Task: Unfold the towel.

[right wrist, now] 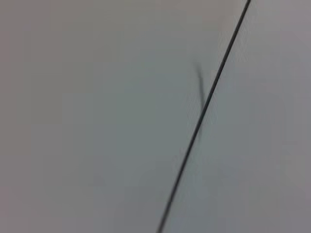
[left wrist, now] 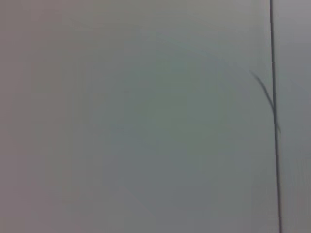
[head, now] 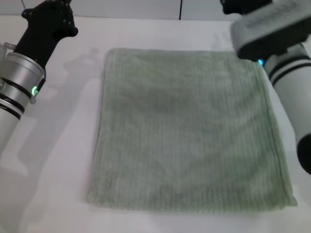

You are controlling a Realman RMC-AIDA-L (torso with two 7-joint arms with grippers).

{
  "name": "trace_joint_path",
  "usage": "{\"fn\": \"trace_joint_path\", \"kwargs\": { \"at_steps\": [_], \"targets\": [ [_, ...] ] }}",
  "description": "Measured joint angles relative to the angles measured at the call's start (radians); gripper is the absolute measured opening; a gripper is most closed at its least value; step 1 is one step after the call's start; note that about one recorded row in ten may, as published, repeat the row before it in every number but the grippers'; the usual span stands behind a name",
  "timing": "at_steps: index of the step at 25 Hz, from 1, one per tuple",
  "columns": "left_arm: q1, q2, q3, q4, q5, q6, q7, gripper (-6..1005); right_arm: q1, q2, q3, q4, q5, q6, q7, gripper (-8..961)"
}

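Towel [head: 189,131] flat, spread on table [head: 58,160]; both arms raised, gripper states can't tell.

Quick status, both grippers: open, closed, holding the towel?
Left gripper: raised at the far left, off the towel; fingers cannot be told.
Right gripper: out of view; its arm is above the towel's far right corner.

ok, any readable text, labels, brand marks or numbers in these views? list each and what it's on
None: no words, numbers or brand marks are readable in any view.
Towel: plain ribbed green cloth, no tag or print visible.
Left arm and right arm: green and blue indicator lights, and lettering too blurred to read on the right arm's grey housing.
Both wrist views: blank pale surface with a dark line, nothing written.
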Motion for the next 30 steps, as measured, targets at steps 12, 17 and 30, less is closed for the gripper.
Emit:
{"fn": "trace_joint_path", "kwargs": {
  "at_steps": [12,17,30],
  "targets": [
    [-0.008,-0.001,-0.051,-0.014,-0.003,0.031,0.047,15,0.084,0.001,-0.023,-0.460,-0.258,-0.350,0.792,226],
    [-0.028,0.000,-0.063,-0.065,-0.003,0.093,0.040,23,0.076,-0.003,-0.021,-0.503,-0.320,-0.361,0.905,227],
    [-0.027,0.000,-0.075,-0.066,-0.016,0.087,0.027,404,0.075,-0.003,0.057,-0.544,-0.322,-0.386,0.953,578]
  ]
}}
